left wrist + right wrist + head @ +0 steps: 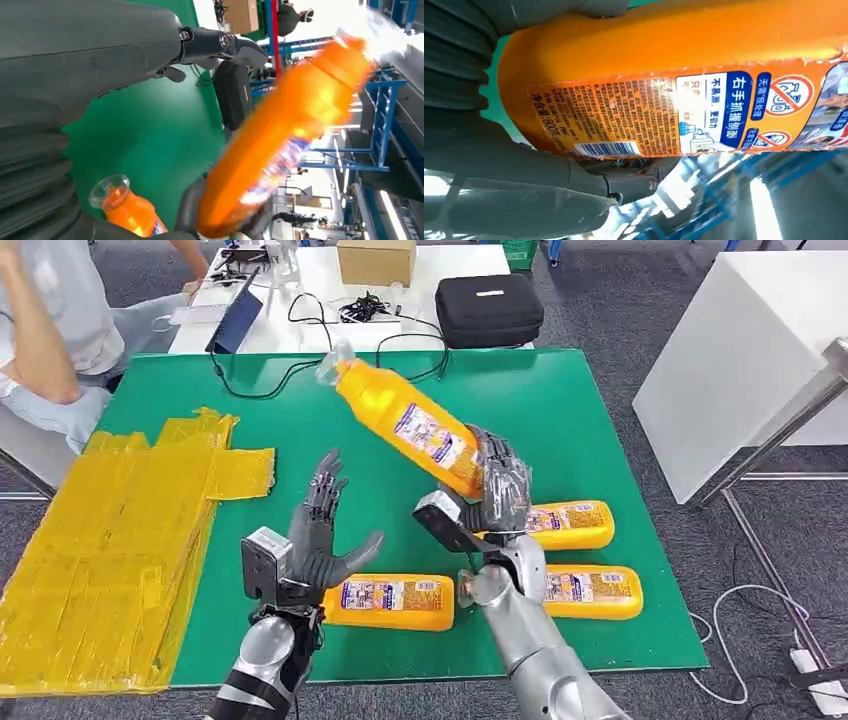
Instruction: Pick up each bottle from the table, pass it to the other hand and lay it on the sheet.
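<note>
Bare green table [560,400] is lying open ahead of the raised bottle [410,425]. Three bottles [392,601] [570,524] [592,592] are lying across the near edge, crowding both wrists. Yellow sheet [110,540] is lying unobstructed at left; black case [488,310] is sitting beyond the far edge.

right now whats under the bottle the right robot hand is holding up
Bare green mat lies under the raised bottle, which the right robot hand grips at its base. A lying bottle sits just behind that hand, its near end covered by the hand.
</note>
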